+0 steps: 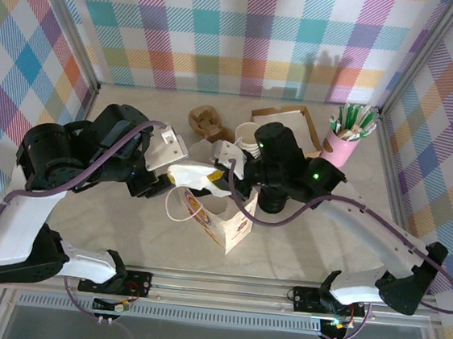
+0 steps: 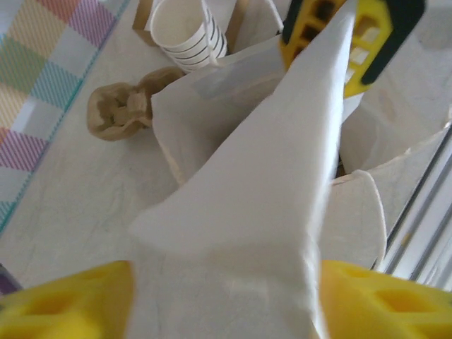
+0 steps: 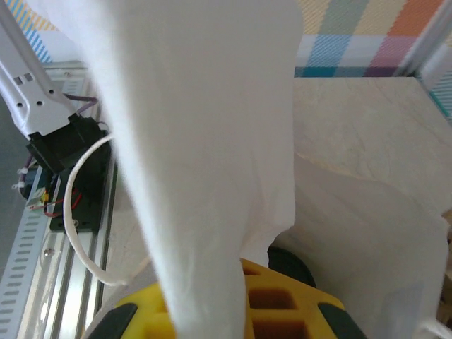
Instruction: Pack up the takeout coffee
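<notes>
A white paper carrier bag [image 1: 229, 222] with a looped handle stands on the pale counter [image 1: 123, 231], between the two arms. Over its mouth, a soft white paper sheet [image 2: 261, 183] is stretched from one arm to the other.

The right end effector [image 2: 346, 32] is pinched closed on the far tip of that sheet, a yellow finger on each side. The left end effector [image 1: 175, 176] has its yellow fingers standing apart with the sheet spanning the gap. I cannot tell whether they press on it.

I cannot place the takeout coffee with certainty, because the sheet and both end effectors cover the bag's mouth. In the right wrist view, a dark rounded edge [image 3: 288, 263] shows just beyond the yellow finger and under the sheet. Whether that is the coffee's lid cannot be told.

A stack of lidless cream paper cups [image 2: 187, 28] and a brown moulded-pulp cup carrier [image 2: 120, 109] lie beyond the bag.
</notes>
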